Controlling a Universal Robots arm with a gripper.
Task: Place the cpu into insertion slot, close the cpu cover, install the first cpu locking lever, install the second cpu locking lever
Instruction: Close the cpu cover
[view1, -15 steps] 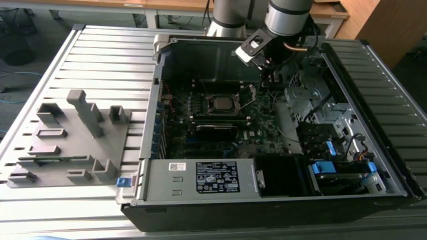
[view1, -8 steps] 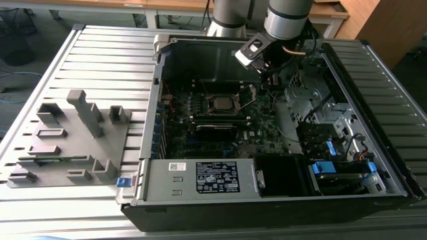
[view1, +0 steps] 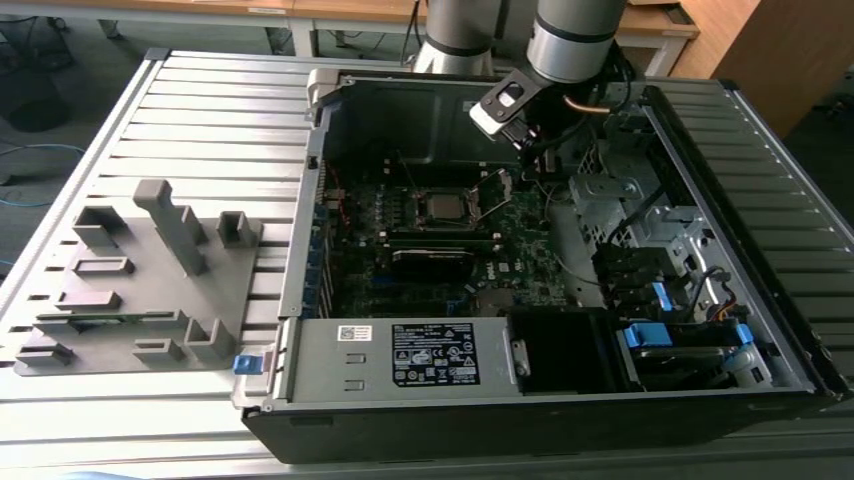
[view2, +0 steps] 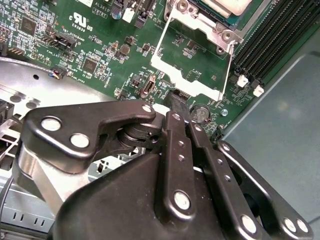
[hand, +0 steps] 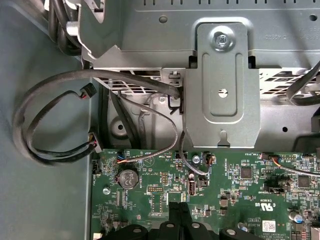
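Silvery cpu cover (view2: 175, 70) lies open near closed gripper (view2: 177, 102), in the second wrist view.

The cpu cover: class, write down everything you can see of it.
The cpu cover is a thin, square, silvery metal frame; green board shows through its cut-out middle. It is swung open, off the insertion slot, hinged at the slot's rim. Its free edge lies next to the tip of the shut claw; contact cannot be told.

Lab — slatted metal bench (view1: 200, 100), wooden desks (view1: 340, 12)
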